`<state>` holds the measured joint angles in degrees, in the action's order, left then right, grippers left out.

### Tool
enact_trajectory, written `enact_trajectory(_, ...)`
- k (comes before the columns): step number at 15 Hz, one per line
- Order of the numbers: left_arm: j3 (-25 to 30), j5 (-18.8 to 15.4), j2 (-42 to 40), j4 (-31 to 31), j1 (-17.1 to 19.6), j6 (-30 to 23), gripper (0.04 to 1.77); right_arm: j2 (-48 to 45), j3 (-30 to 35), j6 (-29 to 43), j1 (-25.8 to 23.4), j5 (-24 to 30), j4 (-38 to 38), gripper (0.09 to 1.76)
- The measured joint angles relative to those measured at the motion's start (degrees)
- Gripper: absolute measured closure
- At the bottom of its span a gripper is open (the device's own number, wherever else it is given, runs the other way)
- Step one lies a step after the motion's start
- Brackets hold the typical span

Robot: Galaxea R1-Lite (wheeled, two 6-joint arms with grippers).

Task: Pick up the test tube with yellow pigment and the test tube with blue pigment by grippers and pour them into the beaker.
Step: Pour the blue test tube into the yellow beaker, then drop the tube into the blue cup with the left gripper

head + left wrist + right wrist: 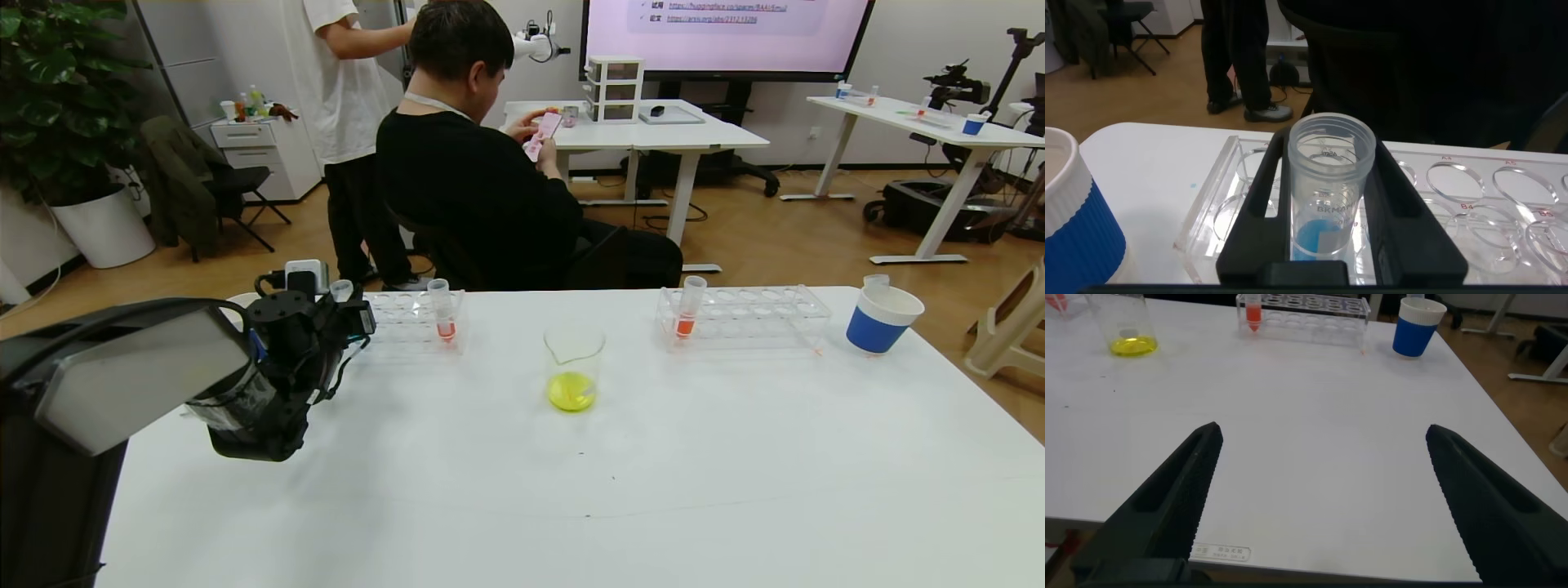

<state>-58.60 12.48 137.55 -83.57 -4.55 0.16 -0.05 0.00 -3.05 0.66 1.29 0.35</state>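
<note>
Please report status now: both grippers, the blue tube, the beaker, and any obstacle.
Left gripper shut on blue tube, over the left rack. Right gripper open, empty, low over table. Beaker holds yellow liquid. Path to beaker looks clear.

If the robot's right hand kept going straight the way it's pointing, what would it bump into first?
Probably nothing soon: the right hand is open over bare table. Far ahead stand a rack and a blue cup, though depth is hard to judge.

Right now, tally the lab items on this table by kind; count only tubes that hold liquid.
Test tubes holding liquid: 3, including the blue tube in the left gripper
Tube racks: 2
Paper cups: 2
Beaker: 1
Total: 8
</note>
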Motion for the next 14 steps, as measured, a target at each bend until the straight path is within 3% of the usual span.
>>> enact_trajectory(4, -0.02, 0.38, -1.66, 2.78, -0.33, 0.17, 1.31, 0.00, 0.00, 0.00, 0.00, 0.02, -0.02, 0.11)
enact_trajectory(9, -2.47, 1.13, -8.47, 14.12, -1.04, 0.37, 1.31, 0.00, 0.00, 0.00, 0.00, 0.00, -0.02, 0.11)
enact_trajectory(14, -3.39, 1.01, -12.89, 17.05, -1.10, 0.50, 1.31, 0.00, 0.00, 0.00, 0.00, 0.00, -0.02, 0.11)
